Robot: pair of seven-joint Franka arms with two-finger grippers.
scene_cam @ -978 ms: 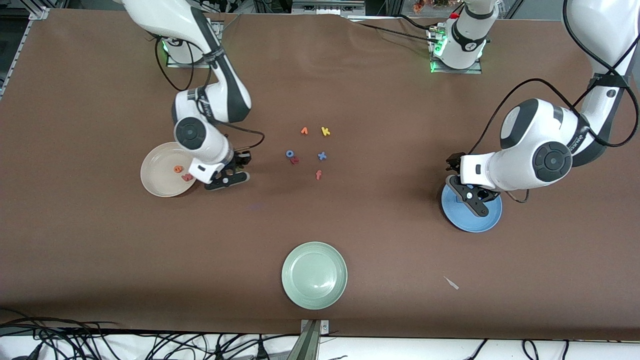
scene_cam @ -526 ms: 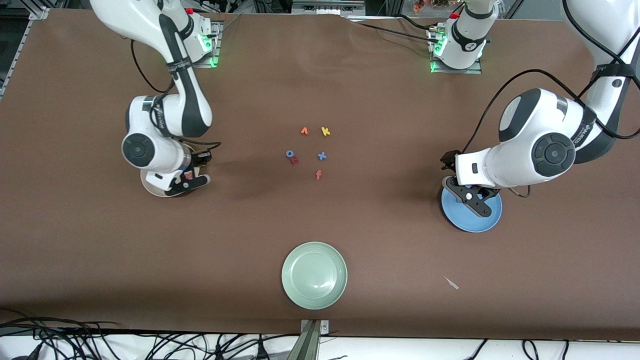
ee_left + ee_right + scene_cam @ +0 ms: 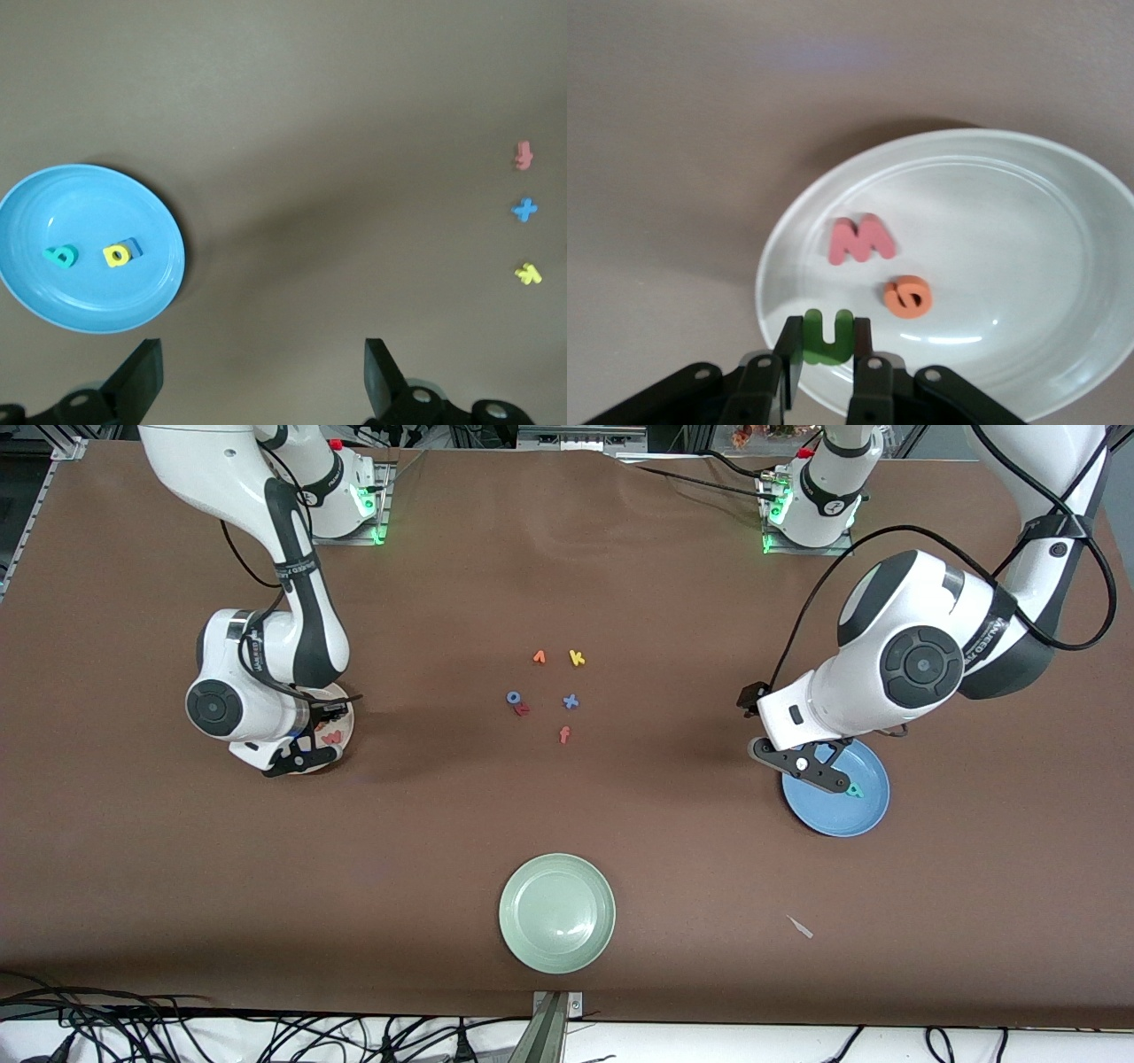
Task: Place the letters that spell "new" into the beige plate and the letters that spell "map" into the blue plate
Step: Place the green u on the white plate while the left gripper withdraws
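A: What takes up the brown desk?

B: Biggest are three round shallow plates: the pale green plate nearest the front camera, the cream-beige plate toward the right arm's end, largely hidden in the front view by that arm, and the medium-blue plate toward the left arm's end.

A: And the end effectors?

B: The right end effector hangs over the beige plate's rim, clenched on the green foam "n". The left end effector is released, fingers wide, over bare desk just beside the blue plate.

A: The small letters?

B: The salmon-red "w" and orange "e" lie in the beige plate. The teal "p", yellow "a" and periwinkle "m" lie in the blue plate, the "m" touching the "a". Mid-desk lie the loose yellow "k", blue "x" and salmon "f".
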